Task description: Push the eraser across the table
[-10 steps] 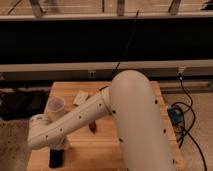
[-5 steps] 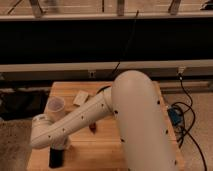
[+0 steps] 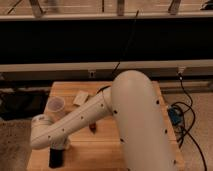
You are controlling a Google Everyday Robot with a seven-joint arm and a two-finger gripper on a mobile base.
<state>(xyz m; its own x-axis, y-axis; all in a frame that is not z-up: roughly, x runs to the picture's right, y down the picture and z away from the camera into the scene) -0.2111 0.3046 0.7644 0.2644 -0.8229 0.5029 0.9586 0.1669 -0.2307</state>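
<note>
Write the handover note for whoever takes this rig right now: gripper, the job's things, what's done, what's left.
Gripper: down at the table's near-left corner, at the eraser.
Eraser: dark block under the wrist, on the near-left edge; contact can't be confirmed.
Others: white cup far left, cream block beside it, dark red thing mid-table, partly behind the arm.
Done: arm brought down to the eraser.
Left: push it across the table.

We seem to be in a lab or test bay: a small wooden tabletop (image 3: 145, 90) stands on speckled flooring (image 3: 197, 107), with cables (image 3: 187, 107) trailing past its right edge. Beyond its far edge runs a dark industrial rail structure (image 3: 105, 45). The gripper (image 3: 56, 156) hangs at the tabletop's near-left corner.
</note>
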